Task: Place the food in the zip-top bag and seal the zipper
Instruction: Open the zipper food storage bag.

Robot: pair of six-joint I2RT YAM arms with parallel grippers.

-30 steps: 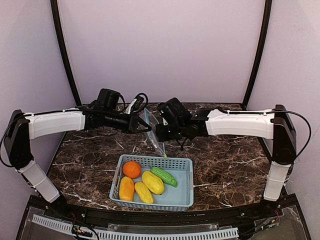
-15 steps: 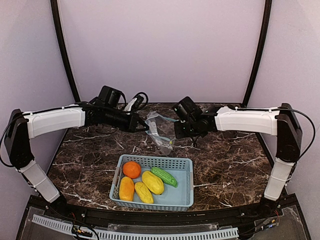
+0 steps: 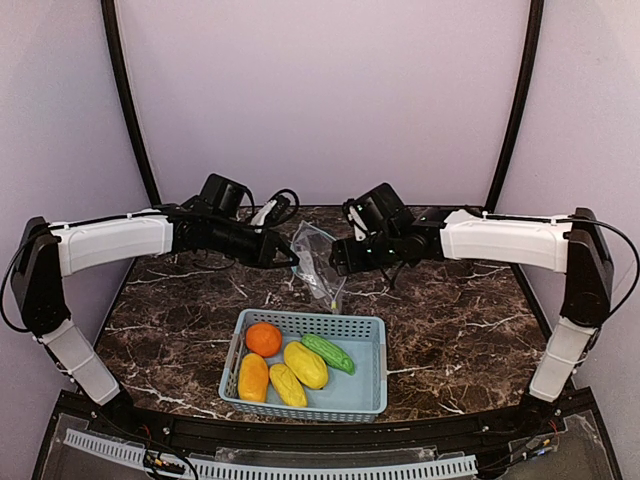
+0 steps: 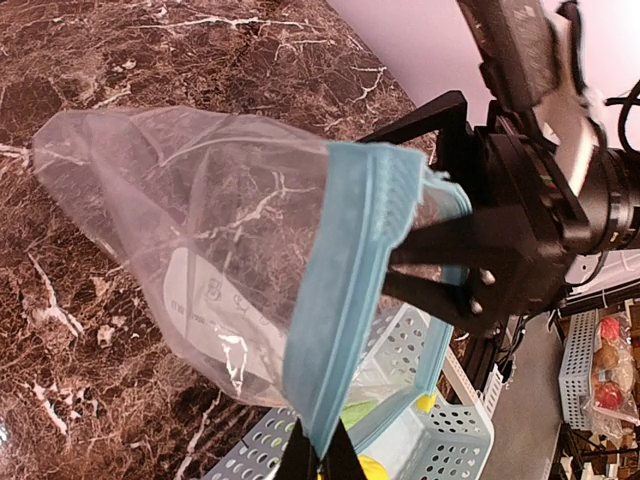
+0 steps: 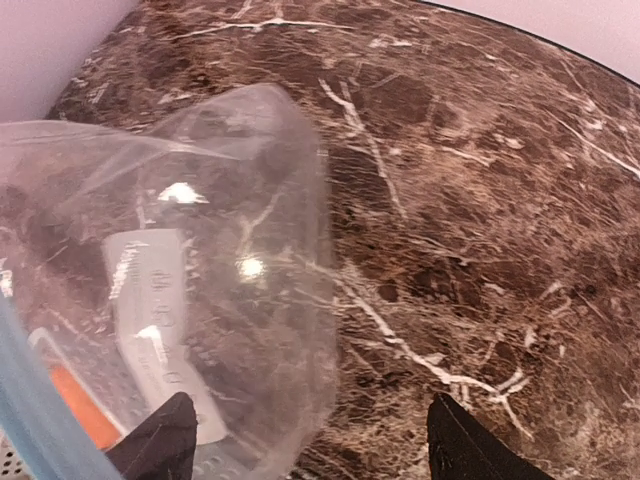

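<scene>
Left pincer (image 4: 318,462) is clamped tight on the zipper (image 4: 345,290), the light blue strip of the zip-top bag (image 4: 200,240). In the left wrist view it pinches the strip at its lower end. We see the bag held up off the marble counter (image 3: 450,330), between the two arms and just behind the basket (image 3: 366,388). The bag is clear and crinkly, with a white label (image 4: 205,310) showing through the film.

Right pincer (image 5: 307,415) has its fingers spread wide, clamping nothing. It sits at the bag's mouth, facing the left one. In the right wrist view the film bulges in front of and between the fingers. One finger may be touching the blue strip, but the overlap is too messy to call.

All the food lies in the light blue perforated basket on the counter. The orange (image 3: 263,339) is in the far left corner and the three yellow fruits (image 3: 306,364) sit beside and in front of it. The green pod (image 3: 328,353) lies slanted just right of them.
</scene>
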